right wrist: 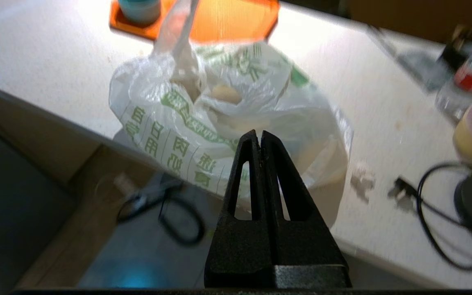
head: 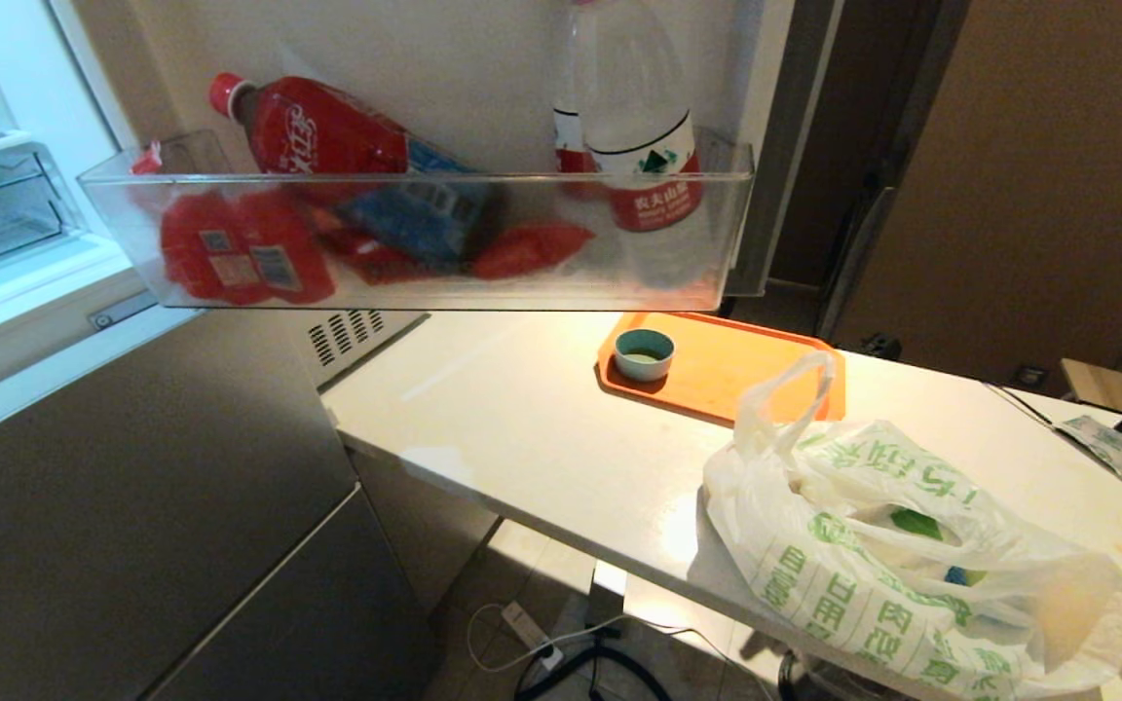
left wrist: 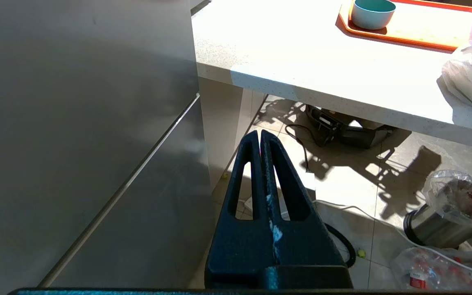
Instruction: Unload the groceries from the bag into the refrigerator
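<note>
The bag [head: 912, 555], crinkly white plastic with green characters, lies at the near edge of the white table [head: 522, 428]. Its mouth gapes, with one handle standing up. Of the groceries inside, pale lumps [right wrist: 224, 93] and a green pack [head: 916, 524] show through. My right gripper [right wrist: 259, 135] is shut and empty, hanging just in front of the bag [right wrist: 170, 123] at the table's edge. The left gripper [left wrist: 259, 135] is shut and empty, at about table height beside the refrigerator's grey steel doors [left wrist: 76, 123]. The refrigerator [head: 132, 506] stands at the left with an upper door swung open.
The open door's clear bin [head: 415, 243] juts out over the table, holding red bottles [head: 308, 127] and a clear water bottle [head: 639, 127]. An orange tray [head: 746, 370] with a teal cup [head: 644, 352] lies behind the bag. Cables [head: 561, 652] lie on the floor. A black cord [right wrist: 445, 221] lies on the table.
</note>
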Controlling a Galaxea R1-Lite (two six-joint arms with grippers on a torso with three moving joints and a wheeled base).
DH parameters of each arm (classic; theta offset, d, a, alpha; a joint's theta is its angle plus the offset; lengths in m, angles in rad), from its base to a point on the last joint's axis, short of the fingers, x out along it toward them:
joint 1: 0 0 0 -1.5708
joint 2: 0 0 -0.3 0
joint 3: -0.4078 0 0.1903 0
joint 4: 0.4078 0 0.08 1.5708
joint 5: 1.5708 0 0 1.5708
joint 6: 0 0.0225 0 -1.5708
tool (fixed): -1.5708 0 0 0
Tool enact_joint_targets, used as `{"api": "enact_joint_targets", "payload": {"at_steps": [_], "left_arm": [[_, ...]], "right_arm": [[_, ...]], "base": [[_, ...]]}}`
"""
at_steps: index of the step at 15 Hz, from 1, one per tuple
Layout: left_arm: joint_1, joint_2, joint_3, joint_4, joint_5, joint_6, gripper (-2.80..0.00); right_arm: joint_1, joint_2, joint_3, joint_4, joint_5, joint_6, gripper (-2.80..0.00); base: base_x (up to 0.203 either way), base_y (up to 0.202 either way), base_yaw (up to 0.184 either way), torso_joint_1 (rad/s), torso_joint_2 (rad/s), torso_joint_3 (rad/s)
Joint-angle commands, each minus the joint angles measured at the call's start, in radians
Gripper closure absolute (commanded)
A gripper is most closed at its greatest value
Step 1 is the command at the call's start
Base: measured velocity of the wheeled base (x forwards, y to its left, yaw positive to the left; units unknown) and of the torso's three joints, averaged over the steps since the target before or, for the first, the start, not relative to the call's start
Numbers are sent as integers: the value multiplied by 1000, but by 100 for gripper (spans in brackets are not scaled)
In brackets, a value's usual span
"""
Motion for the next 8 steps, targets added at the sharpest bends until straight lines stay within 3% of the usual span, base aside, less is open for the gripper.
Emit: {"api": "enact_joint_targets", "payload": {"at_steps": [1, 5, 8], "left_arm": [[0, 0, 0, 0, 0, 0, 0], [0, 0, 0, 0, 0, 0, 0], [0, 0, 0, 0, 0, 0, 0]], "right_arm": [[-2, 218, -73, 12, -1, 33, 0], [-2, 584, -192, 26, 11, 206, 0], [-3, 847, -288, 23, 108, 253, 0]], "base": [[0, 0, 0, 0, 0, 0], [0, 0, 0, 0, 0, 0], [0, 0, 0, 0, 0, 0]]}}
